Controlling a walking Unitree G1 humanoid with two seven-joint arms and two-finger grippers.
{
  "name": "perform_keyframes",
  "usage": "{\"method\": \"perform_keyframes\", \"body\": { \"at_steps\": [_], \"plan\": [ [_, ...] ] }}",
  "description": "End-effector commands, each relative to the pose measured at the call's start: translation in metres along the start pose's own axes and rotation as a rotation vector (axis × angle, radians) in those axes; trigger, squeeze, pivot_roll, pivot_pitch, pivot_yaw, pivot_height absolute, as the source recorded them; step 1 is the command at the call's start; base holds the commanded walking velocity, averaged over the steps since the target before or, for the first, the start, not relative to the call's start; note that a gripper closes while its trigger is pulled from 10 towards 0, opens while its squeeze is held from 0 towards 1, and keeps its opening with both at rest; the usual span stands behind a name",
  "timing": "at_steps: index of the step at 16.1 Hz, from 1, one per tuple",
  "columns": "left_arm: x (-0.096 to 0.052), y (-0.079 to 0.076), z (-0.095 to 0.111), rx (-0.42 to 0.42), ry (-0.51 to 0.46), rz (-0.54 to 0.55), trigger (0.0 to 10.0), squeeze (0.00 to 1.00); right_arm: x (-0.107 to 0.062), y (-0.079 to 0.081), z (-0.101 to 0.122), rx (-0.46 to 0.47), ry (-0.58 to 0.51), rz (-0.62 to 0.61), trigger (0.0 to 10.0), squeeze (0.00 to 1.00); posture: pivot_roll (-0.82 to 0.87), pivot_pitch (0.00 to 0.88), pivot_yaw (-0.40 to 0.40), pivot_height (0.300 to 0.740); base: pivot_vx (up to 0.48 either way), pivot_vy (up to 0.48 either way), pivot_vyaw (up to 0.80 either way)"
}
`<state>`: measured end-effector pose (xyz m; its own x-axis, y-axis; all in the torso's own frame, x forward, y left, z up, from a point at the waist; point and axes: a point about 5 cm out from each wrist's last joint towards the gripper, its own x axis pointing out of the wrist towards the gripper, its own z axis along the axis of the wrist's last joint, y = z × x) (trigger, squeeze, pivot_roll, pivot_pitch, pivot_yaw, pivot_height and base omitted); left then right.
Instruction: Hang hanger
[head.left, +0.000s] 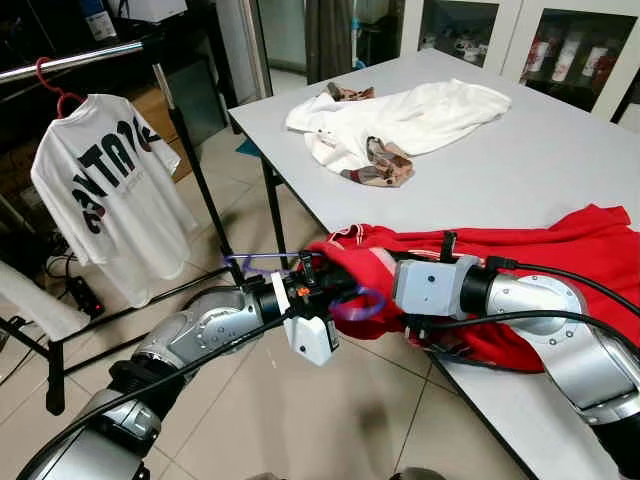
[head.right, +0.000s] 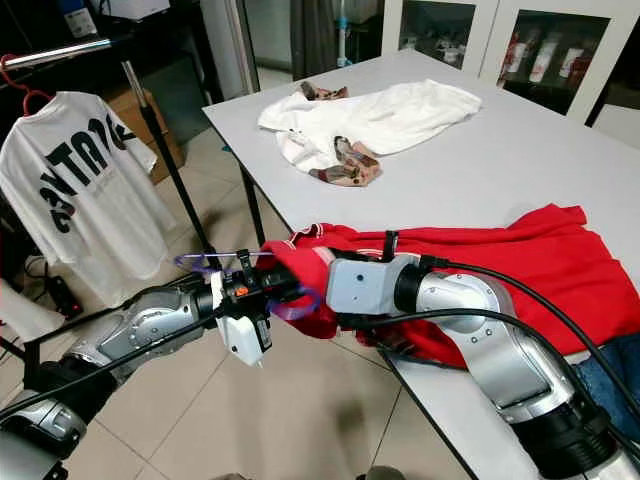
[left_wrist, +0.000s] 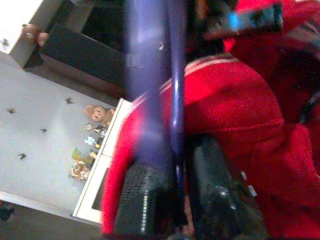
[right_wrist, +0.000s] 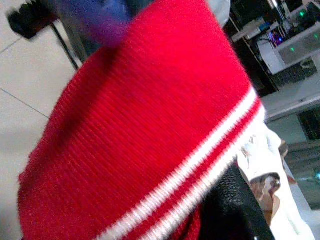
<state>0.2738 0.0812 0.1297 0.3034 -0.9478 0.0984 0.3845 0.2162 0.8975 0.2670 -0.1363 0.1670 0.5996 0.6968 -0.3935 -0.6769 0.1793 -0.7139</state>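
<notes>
Gripping the purple hanger (head.left: 262, 265) at frame centre, left gripper (head.left: 312, 274) is clamped on its wire; right gripper (right_wrist: 235, 210) pinches the red shirt (head.left: 560, 250) collar. Judgement: feed hanger straight inside collar, keep fabric taut, before turning toward the rack (head.left: 70, 60) upper left.

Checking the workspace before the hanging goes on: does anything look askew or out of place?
The red shirt spills over the table edge, bunched around the purple hanger that the left gripper holds. The right gripper is buried in the fabric. A white shirt lies crumpled on the table.
</notes>
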Motion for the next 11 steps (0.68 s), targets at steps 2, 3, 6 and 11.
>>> {"method": "perform_keyframes", "body": {
  "at_steps": [2,3,6,11],
  "plan": [
    [0.000,-0.004,0.007,0.005,-0.045,-0.042,10.0,1.00,-0.004,-0.016,-0.004,-0.017,0.022,-0.095,0.0,0.00,-0.12,0.000,0.112,0.736,0.000,0.000,0.00],
    [-0.002,-0.008,0.004,-0.014,-0.024,-0.066,10.0,1.00,-0.005,-0.017,-0.007,-0.018,0.030,-0.102,0.0,0.00,-0.12,0.000,0.116,0.736,0.000,0.000,0.00],
    [-0.013,-0.011,-0.005,-0.057,0.065,-0.053,10.0,0.00,-0.006,-0.021,-0.015,-0.015,0.054,-0.135,0.0,0.00,-0.12,0.000,0.116,0.736,0.000,0.000,0.00],
    [-0.036,0.003,-0.008,-0.008,0.127,0.064,10.0,1.00,-0.004,-0.018,-0.021,-0.015,0.058,-0.136,0.0,0.00,-0.11,0.000,0.112,0.736,0.000,0.000,0.00]
  ]
}}
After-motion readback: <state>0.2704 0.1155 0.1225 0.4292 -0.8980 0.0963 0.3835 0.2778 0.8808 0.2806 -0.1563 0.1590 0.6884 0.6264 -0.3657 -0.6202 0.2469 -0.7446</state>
